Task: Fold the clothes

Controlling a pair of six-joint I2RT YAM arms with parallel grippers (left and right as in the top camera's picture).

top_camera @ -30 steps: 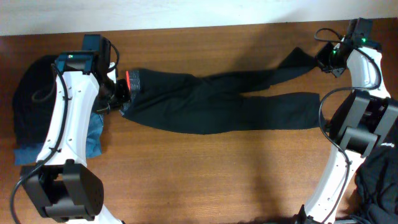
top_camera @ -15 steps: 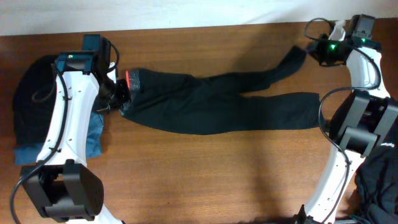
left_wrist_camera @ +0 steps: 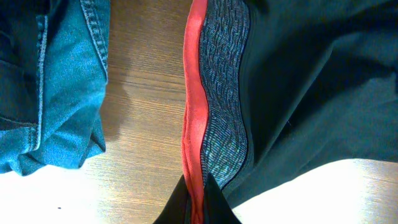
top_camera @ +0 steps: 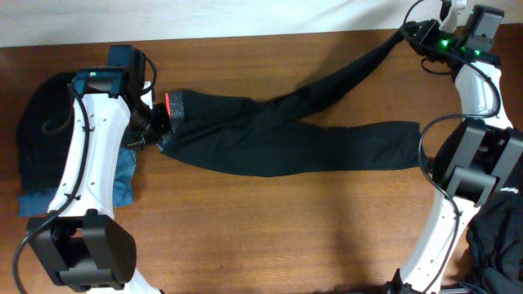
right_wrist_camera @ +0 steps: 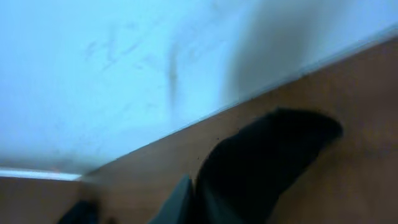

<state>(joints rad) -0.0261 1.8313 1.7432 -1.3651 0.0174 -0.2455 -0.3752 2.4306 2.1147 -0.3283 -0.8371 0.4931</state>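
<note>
Left jaws pinch the coral-edged waistband (left_wrist_camera: 214,93) of the leggings (top_camera: 270,135); right jaws hold one leg end (right_wrist_camera: 267,155) near the far edge of the tabletop (top_camera: 245,220).

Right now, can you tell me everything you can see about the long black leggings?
The leggings are soft, black and long, spread across the brown table. Their waistband is grey-speckled with a coral-red edge, and the left hand pinches that edge. One leg lies flat, pointing right. The other leg slants off to the far right corner, where the right hand holds its end. Blue jeans lie close beside the waistband.
</note>
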